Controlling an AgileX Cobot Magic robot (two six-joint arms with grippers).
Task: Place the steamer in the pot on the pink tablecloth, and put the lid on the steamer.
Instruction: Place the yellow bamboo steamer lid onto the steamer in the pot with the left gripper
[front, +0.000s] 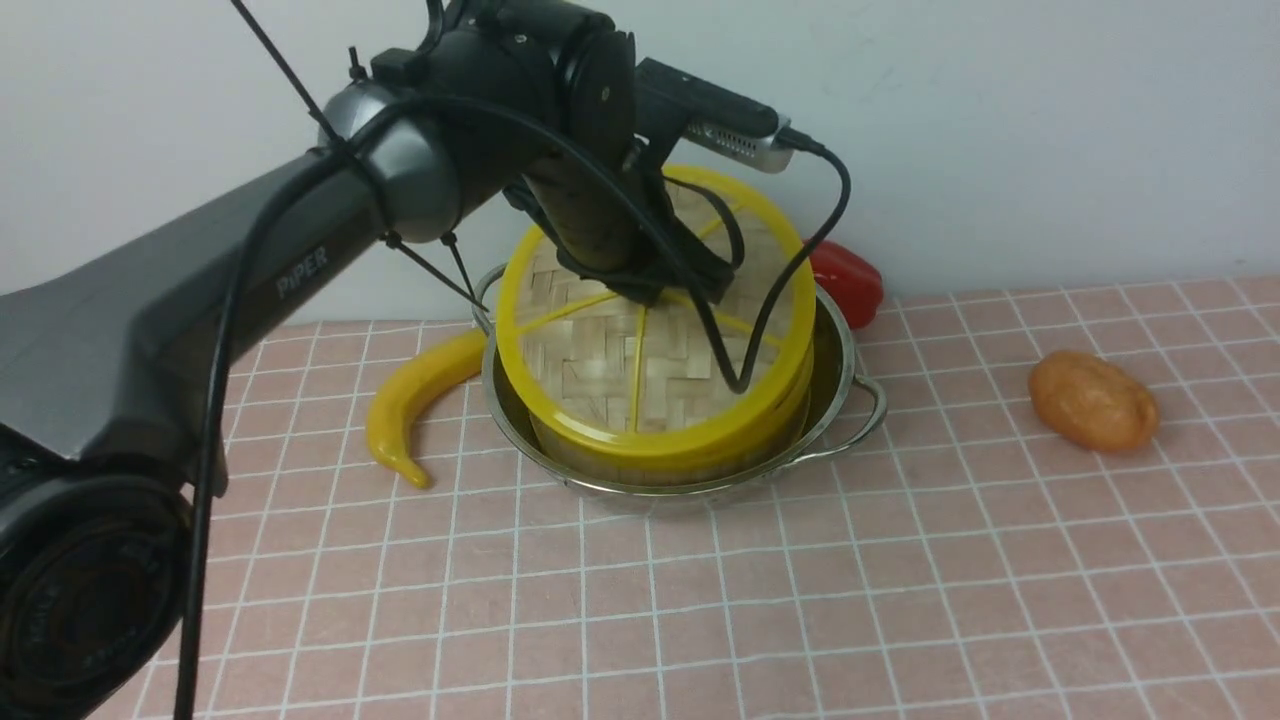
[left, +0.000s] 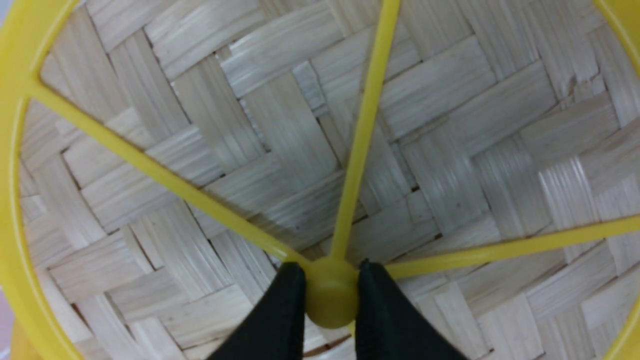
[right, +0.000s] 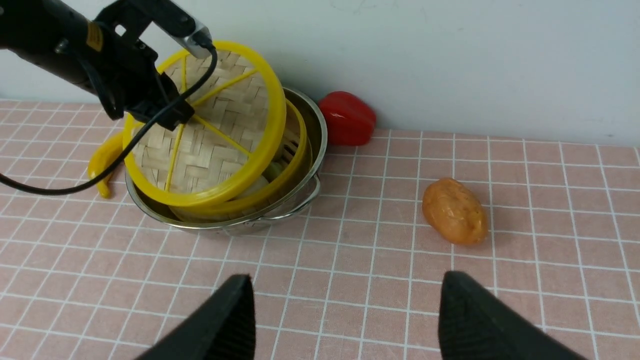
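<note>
- Front view: the left gripper (front: 665, 285) holds the lid (front: 600, 370) tilted over the steamer (front: 806, 392). The steamer sits inside the pot (front: 872, 408) on the pink tablecloth (front: 800, 600). The lid's near edge appears to touch the steamer's rim and its far edge is raised, so it is not yet seated.
- Left wrist view: black fingers (left: 280, 320) pinch the lid's yellow hub (left: 331, 295), probably because this central knob gives a balanced hold.
- Right wrist view: the right gripper (right: 345, 320) hangs wide open and empty above the cloth, well apart from the pot and seemingly out of the way.
</note>
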